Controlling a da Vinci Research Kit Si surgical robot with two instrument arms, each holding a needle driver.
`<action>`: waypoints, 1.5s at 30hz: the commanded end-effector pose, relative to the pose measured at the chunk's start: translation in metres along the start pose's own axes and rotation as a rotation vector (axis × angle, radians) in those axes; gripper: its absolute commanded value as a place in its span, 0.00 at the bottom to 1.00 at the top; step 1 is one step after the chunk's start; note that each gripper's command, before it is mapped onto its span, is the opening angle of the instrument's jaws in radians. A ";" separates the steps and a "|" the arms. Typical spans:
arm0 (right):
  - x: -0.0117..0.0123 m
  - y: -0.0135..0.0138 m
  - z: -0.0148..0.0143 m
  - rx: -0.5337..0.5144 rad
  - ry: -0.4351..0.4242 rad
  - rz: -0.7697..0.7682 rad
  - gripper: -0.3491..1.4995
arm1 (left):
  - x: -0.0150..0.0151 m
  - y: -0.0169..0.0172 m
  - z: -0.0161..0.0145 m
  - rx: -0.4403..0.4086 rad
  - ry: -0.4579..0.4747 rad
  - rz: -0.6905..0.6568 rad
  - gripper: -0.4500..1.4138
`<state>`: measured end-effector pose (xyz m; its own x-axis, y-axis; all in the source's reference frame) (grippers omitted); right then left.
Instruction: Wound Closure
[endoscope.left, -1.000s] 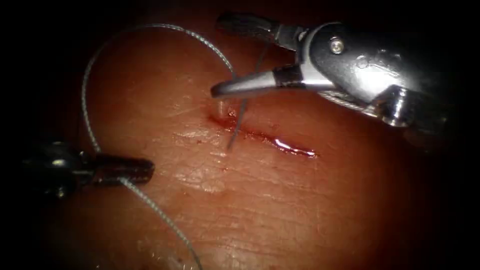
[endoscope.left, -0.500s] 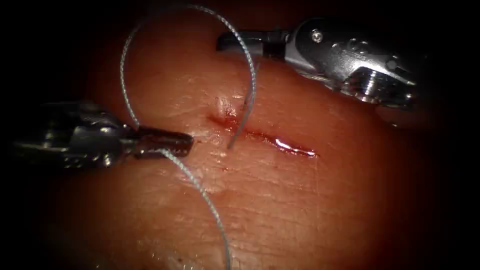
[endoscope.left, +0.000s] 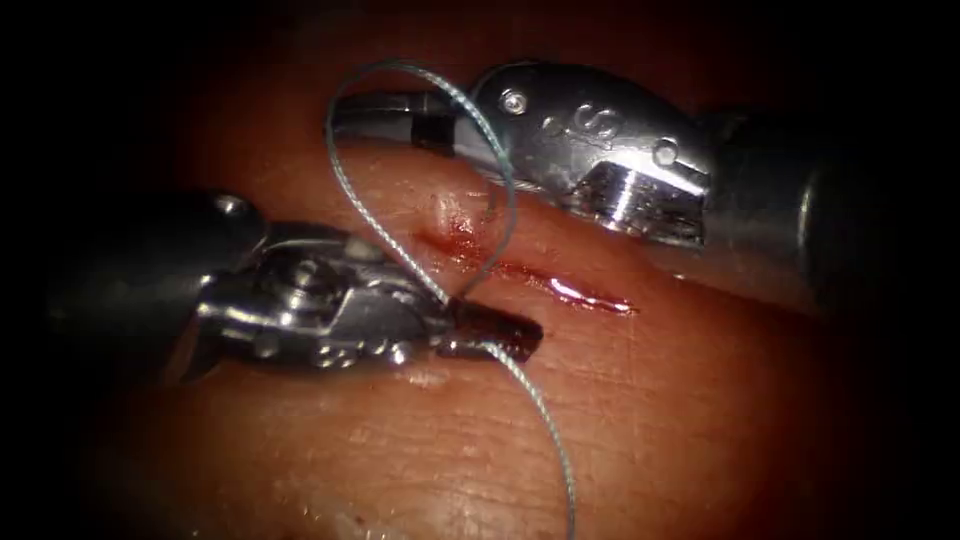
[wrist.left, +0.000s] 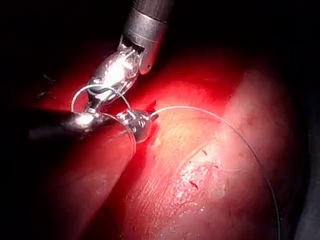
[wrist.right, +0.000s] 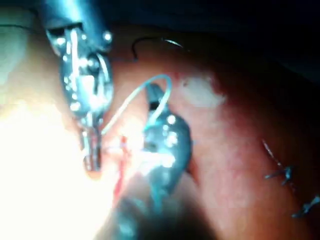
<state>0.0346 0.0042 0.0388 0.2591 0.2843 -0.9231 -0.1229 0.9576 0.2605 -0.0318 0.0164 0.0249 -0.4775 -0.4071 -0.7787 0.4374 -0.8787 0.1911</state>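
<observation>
endoscope view, nearest first: the grey braided thread (endoscope.left: 545, 420) ran up from the near edge to the left arm's dark-tipped steel tool (endoscope.left: 500, 335), whose jaws were pressed together on it just in front of the short red-wet cut (endoscope.left: 530, 275), probably to keep the strand in hand. from that grip the thread curled into a loop over the cut. behind it, the right arm's shiny steel tool (endoscope.left: 360, 115) lay inside the loop, jaws seemingly closed on nothing. i could not find the needle on the pale pink tissue (endoscope.left: 700, 420).
</observation>
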 end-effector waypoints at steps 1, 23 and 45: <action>-0.0001 -0.0004 0.0007 0.041 0.017 0.008 0.02 | -0.0002 -0.0004 0.0004 0.002 0.001 0.006 0.00; 0.0021 -0.0016 0.0009 0.087 0.128 0.202 0.00 | -0.0005 -0.0007 -0.0008 0.016 -0.019 0.009 0.00; 0.0027 -0.0020 -0.0006 0.150 0.181 0.301 0.00 | 0.0000 -0.0005 -0.0029 0.017 -0.020 0.009 0.00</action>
<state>0.0342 0.0027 0.0352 0.0593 0.5568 -0.8285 -0.0182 0.8305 0.5568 -0.0293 0.0173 0.0226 -0.4913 -0.4150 -0.7658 0.4271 -0.8810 0.2034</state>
